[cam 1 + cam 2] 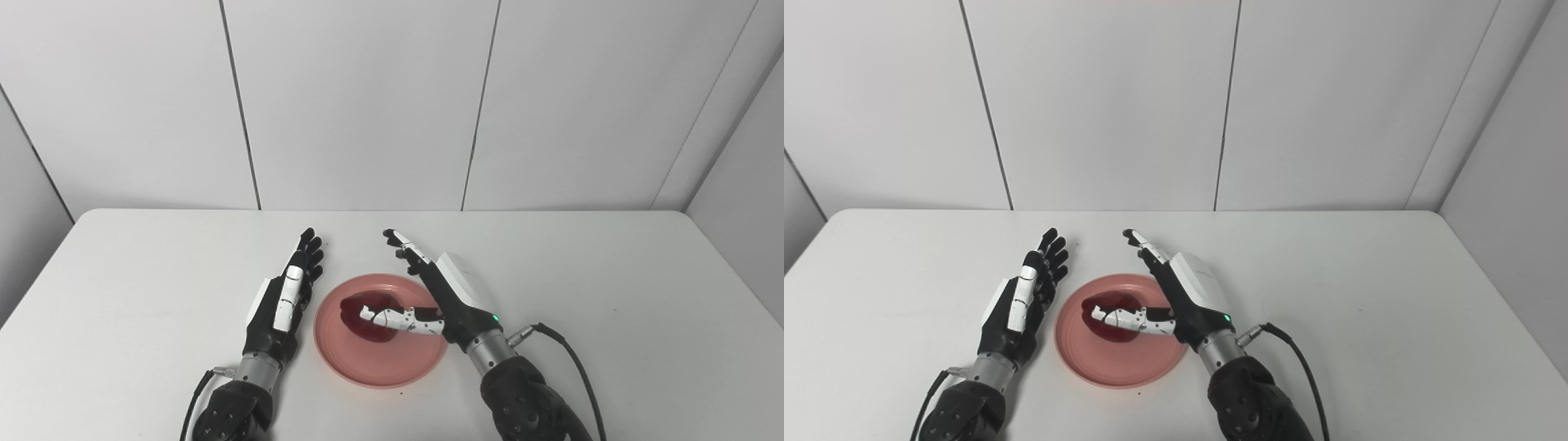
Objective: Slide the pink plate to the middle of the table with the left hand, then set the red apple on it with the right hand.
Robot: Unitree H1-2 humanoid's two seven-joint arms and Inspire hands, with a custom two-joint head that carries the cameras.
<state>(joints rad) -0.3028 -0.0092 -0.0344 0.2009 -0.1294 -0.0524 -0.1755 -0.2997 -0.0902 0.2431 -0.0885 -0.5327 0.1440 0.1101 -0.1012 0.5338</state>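
Note:
The pink plate (pixel 367 358) lies near the middle of the white table, towards the front. The red apple (pixel 367 315) rests on the plate's far half. My right hand (pixel 438 291) is open just right of the plate, fingers stretched away from me, with its thumb reaching over the apple; I cannot tell if the thumb touches it. My left hand (pixel 288 297) is open and flat, held edge-up just left of the plate, apart from its rim. Both hands also show in the right eye view, left (pixel 1023 300) and right (pixel 1182 294).
The white table (pixel 612 306) runs to a straight back edge against grey wall panels. A black cable (pixel 569 355) trails from my right wrist across the table's front right.

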